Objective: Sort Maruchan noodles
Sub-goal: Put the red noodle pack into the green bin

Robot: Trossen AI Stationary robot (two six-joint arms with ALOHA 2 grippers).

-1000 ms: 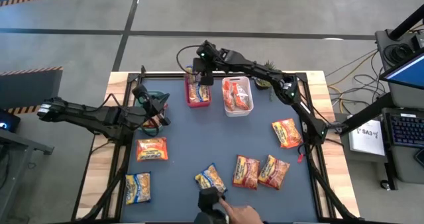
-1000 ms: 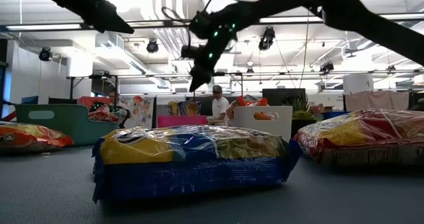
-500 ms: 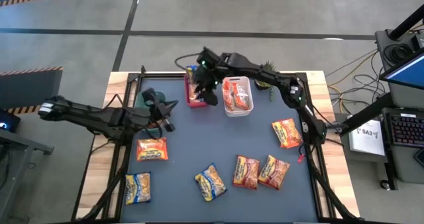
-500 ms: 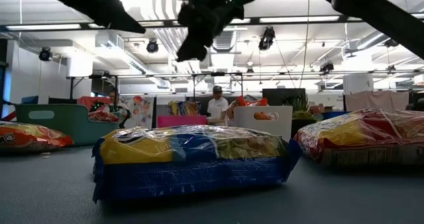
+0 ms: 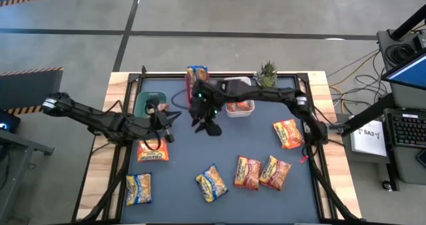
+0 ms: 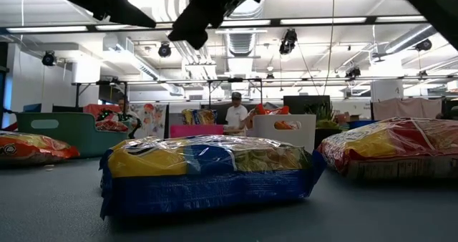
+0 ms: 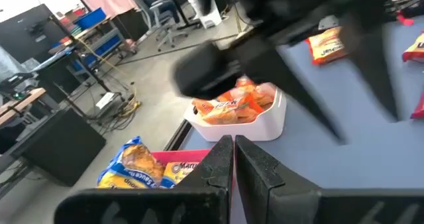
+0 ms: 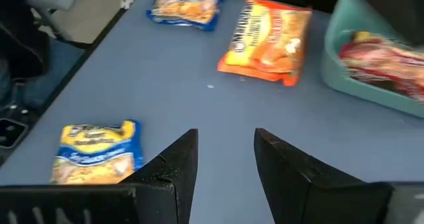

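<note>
Six Maruchan packets lie flat on the blue mat: an orange one (image 5: 152, 150), two yellow-and-blue ones (image 5: 138, 188) (image 5: 211, 183), a red-orange one (image 5: 247, 173) and two more orange ones (image 5: 274, 172) (image 5: 287, 133). My right gripper (image 5: 208, 125) (image 8: 225, 161) hangs open and empty above bare mat at the middle, in front of the bins. My left gripper (image 5: 168, 118) (image 7: 233, 159) is shut and empty, beside the green bin (image 5: 145, 104) and above the orange packet's far side. The white bin (image 7: 255, 121) holds orange packets. A yellow-and-blue packet (image 7: 136, 161) lies in the red bin.
The three bins stand in a row along the far edge; my right arm (image 5: 259, 92) crosses over the white and red ones. A small potted plant (image 5: 266, 72) stands at the far edge. The nearest yellow-and-blue packet (image 6: 207, 174) fills the low view's foreground. A person (image 6: 235, 117) stands in the room behind.
My right gripper has swung from above the red bin toward the near edge and higher, out over the middle of the mat. My left gripper has drifted slightly right and nearer. A person's hand at the near edge has withdrawn from view.
</note>
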